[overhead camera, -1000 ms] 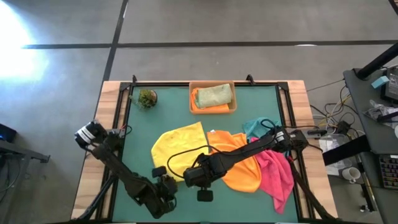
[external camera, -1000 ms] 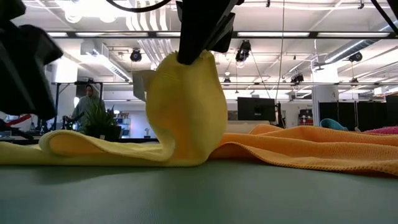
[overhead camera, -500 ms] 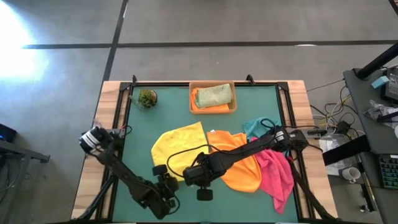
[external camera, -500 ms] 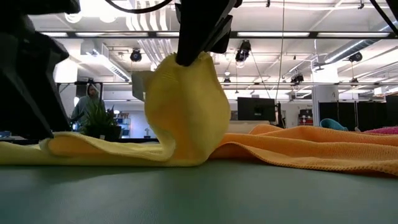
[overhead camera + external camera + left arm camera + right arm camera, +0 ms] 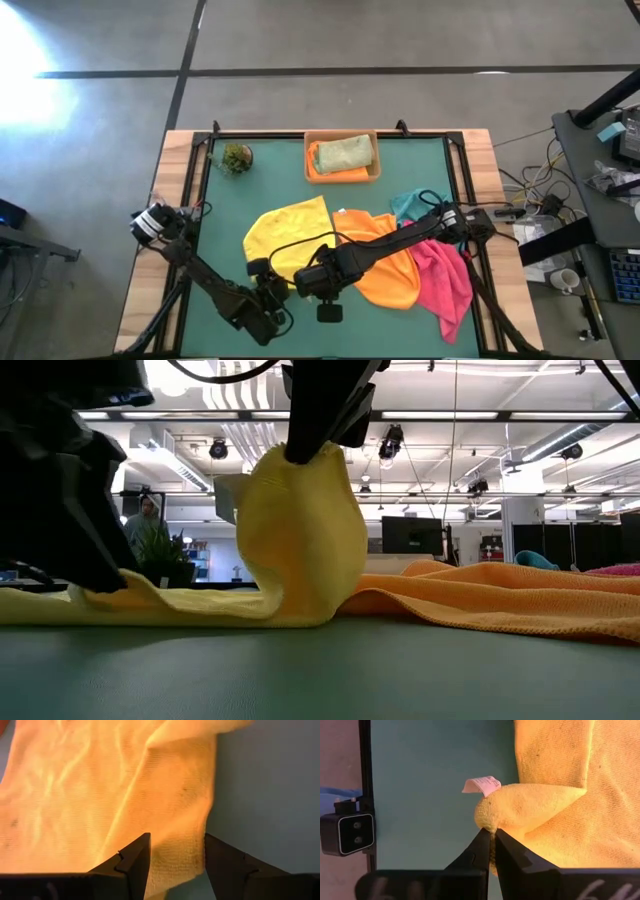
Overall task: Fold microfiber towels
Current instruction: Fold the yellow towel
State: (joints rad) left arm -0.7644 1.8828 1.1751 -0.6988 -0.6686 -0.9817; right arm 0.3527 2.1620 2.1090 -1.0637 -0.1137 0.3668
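Note:
A yellow towel [image 5: 285, 235] lies spread on the green table, its near right corner lifted. My right gripper [image 5: 303, 283] is shut on that corner and shows from above in the low view [image 5: 318, 448]. My left gripper [image 5: 262, 272] is open at the towel's near left corner [image 5: 177, 845], one finger on each side of it, low over the table [image 5: 95, 575]. An orange towel [image 5: 388, 265], a pink towel [image 5: 447, 282] and a teal towel [image 5: 412, 205] lie crumpled to the right. An olive green towel [image 5: 346, 152] lies on an orange one in the tan tray [image 5: 376, 170]. My right gripper pinches the yellow towel's corner [image 5: 492, 827] between its two fingers, beside the white label [image 5: 482, 785]. The fingers come from above, pointing down. The corner stands lifted in a hump [image 5: 300, 530], and the rest of the towel lies on the table. My left gripper stands astride the towel's near left corner; I cannot tell whether its fingers [image 5: 135, 860] touch the cloth.
A small green plant ball [image 5: 237, 157] stands at the far left of the table. The tray stands at the far middle. The orange towel's edge [image 5: 500, 600] lies right next to the yellow hump. Bare green table shows at the near edge [image 5: 200, 250].
My left gripper has gone toward the table's far and right side, down to the yellow towel's near left corner, and now stands astride it. The rolled edge of the towel there lies flatter. My right gripper has kept the lifted corner still.

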